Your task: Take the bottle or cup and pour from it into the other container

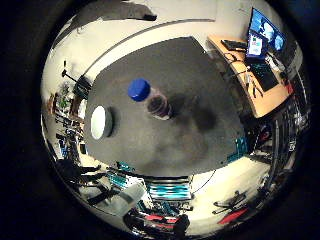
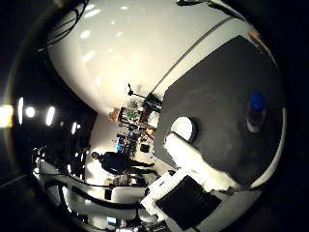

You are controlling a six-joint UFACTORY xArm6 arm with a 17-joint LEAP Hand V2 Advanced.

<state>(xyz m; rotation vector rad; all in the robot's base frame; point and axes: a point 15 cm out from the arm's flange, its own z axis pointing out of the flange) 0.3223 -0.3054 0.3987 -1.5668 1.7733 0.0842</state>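
Observation:
A clear bottle [image 1: 154, 100] with a blue cap stands upright on the dark grey table [image 1: 165, 60], dark contents showing through its lower part. A white cup [image 1: 100, 122] sits on the same table a short way from the bottle, near the table's edge. Both look small, so the palm is well above the table. Part of my hand [image 2: 190, 176], white and black, reaches into the thumb side view with a straight white finger [image 2: 186, 152] extended over the table's edge by the cup. Nothing is held.
A wooden desk [image 1: 250, 85] with monitors and a keyboard stands beyond one side of the table. Chairs, racks and clutter line the floor around the table's other sides. A light floor surrounds the table.

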